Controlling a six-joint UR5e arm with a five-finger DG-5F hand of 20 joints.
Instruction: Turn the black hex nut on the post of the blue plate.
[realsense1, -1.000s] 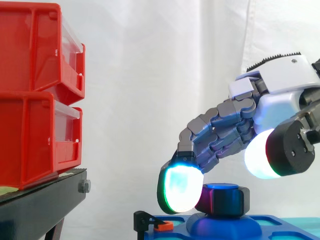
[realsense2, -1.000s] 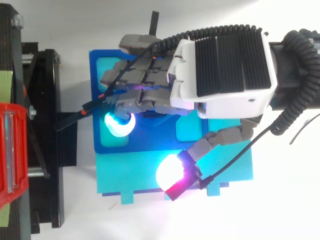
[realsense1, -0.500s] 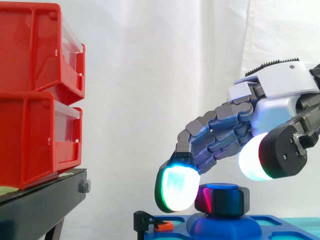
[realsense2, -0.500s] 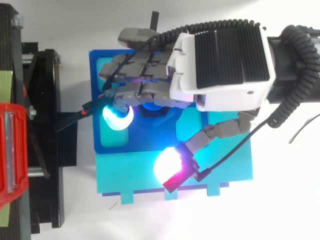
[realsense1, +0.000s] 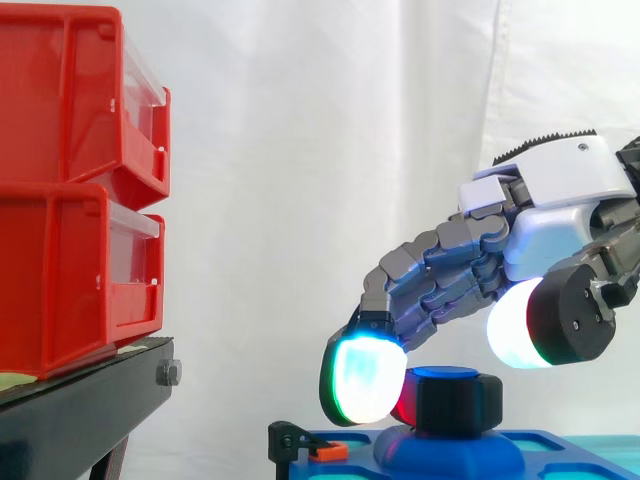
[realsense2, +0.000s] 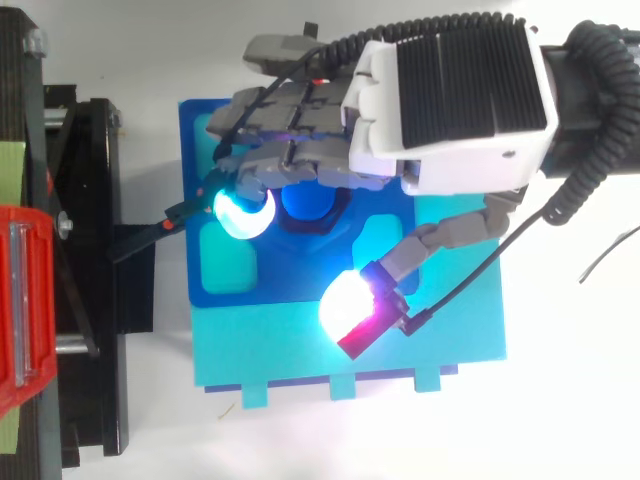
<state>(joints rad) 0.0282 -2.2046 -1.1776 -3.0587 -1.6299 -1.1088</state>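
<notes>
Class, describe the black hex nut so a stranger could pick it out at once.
Right of the red bins lies a blue plate with a raised post in its middle. The nut is the six-sided black ring round that post, dark against all the blue.

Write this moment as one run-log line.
hand | over black hex nut | nut on post of blue plate | grip unclear

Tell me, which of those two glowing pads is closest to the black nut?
The cyan-green pad of the hand: it sits right beside the black hex nut. The white-magenta pad hangs clear of it, off to one side.
</notes>
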